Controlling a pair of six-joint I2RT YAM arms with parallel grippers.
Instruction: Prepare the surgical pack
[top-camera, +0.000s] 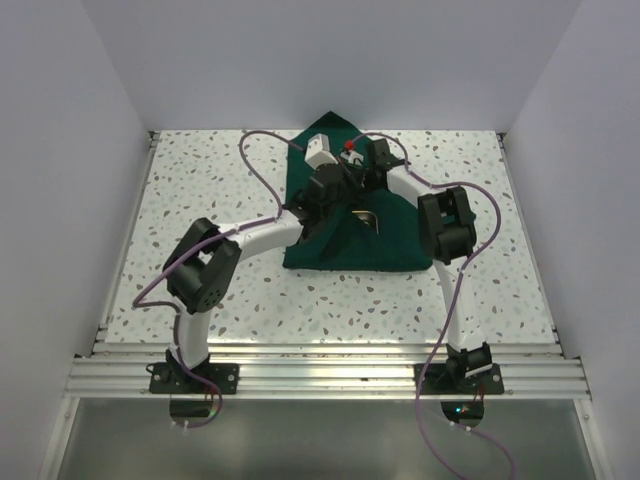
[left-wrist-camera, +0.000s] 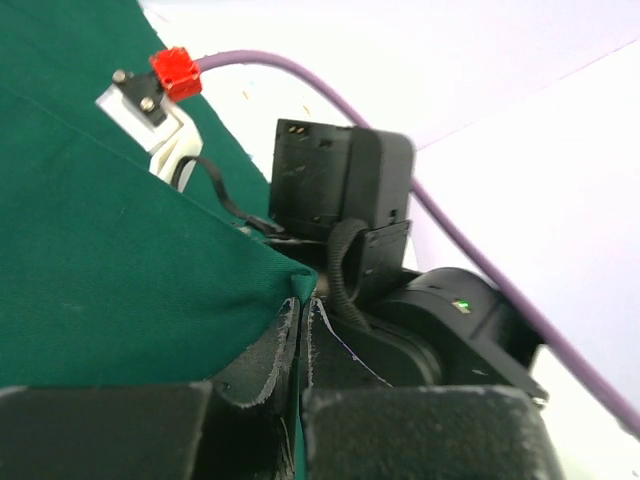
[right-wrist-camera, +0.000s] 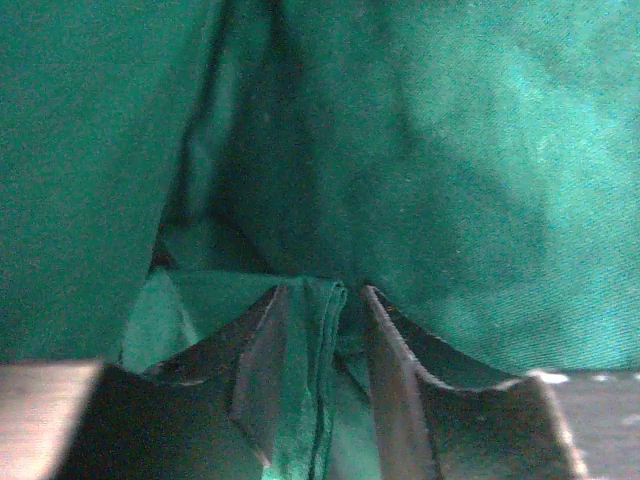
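Centrally, on the far half of the speckled white table (top-camera: 200, 180), lies the dark green fabric surgical pack (top-camera: 345, 252). Its straight near edge runs left to right and 1 peaked flap points at the far wall. A shiny steel tray (top-camera: 368, 221) glints inside the folds, its contents hidden. The left gripper (left-wrist-camera: 300, 335) pinches a cloth corner. The right gripper (right-wrist-camera: 320, 345) stands partly parted, with a fold between its jaws, seemingly loose.
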